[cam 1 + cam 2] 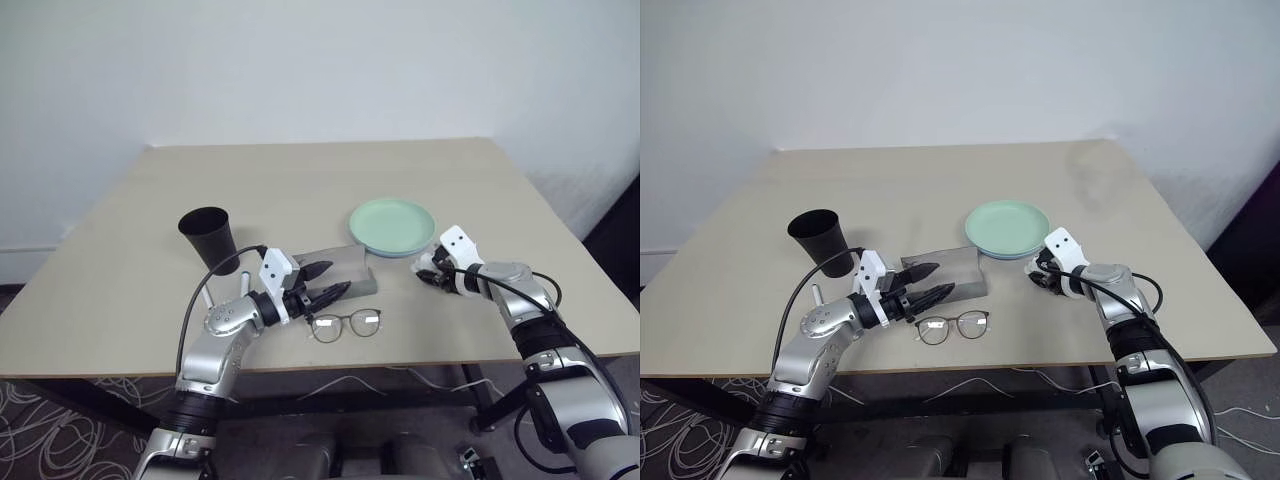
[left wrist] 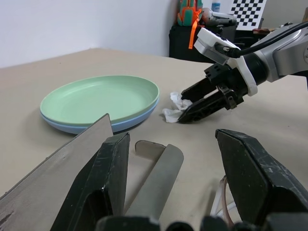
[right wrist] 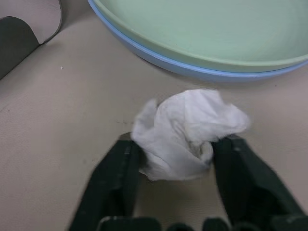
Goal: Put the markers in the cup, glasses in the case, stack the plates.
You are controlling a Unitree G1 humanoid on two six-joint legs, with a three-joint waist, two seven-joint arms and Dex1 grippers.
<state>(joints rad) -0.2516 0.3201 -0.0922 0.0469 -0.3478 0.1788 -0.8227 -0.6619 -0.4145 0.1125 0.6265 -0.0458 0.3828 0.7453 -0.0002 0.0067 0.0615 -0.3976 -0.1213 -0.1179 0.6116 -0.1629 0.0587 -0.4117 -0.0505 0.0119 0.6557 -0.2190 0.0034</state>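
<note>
The mint green plate (image 1: 392,224) lies stacked on the light blue plate (image 2: 67,127), right of centre. The grey case (image 1: 345,262) lies open in front of them, and the glasses (image 1: 346,324) rest on the table just in front of the case. At the left stands the black cup (image 1: 208,237). My left gripper (image 1: 338,277) hovers open at the case, above the glasses. My right gripper (image 3: 178,144) is closing on a crumpled white paper wad (image 3: 187,125) that rests on the table beside the plates. A thin pale stick (image 1: 207,296) lies below the cup; I cannot tell whether it is a marker.
The beige table (image 1: 300,180) has its front edge just below the glasses. A white wall stands behind it. Loose cables lie on the floor under the table.
</note>
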